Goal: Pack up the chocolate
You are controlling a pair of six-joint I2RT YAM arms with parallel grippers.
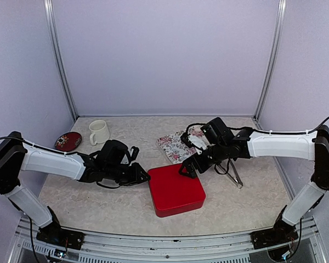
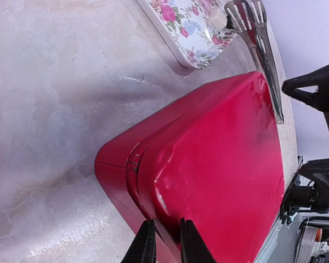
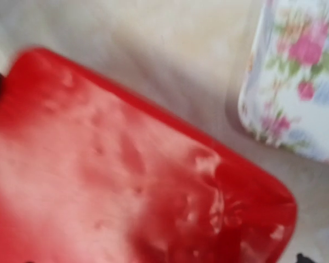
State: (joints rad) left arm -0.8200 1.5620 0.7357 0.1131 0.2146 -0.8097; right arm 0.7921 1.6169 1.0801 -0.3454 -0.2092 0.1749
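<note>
No chocolate shows in any view. A closed red box [image 1: 175,189] lies on the table's middle; it fills the left wrist view [image 2: 208,164] and, blurred, the right wrist view [image 3: 126,175]. My left gripper [image 1: 144,176] is at the box's left edge; its fingers [image 2: 145,246] stand close together with the lid's rim pinched between them. My right gripper [image 1: 187,171] hangs over the box's far edge next to the floral tray [image 1: 175,147]. Its fingers barely show in its own view; the jaws look spread wide.
The floral tray [image 2: 181,27] holds a small white block. Metal tongs [image 1: 234,172] lie right of the box, also in the left wrist view [image 2: 263,60]. A white mug [image 1: 98,131] and a small red dish [image 1: 68,141] sit at the back left.
</note>
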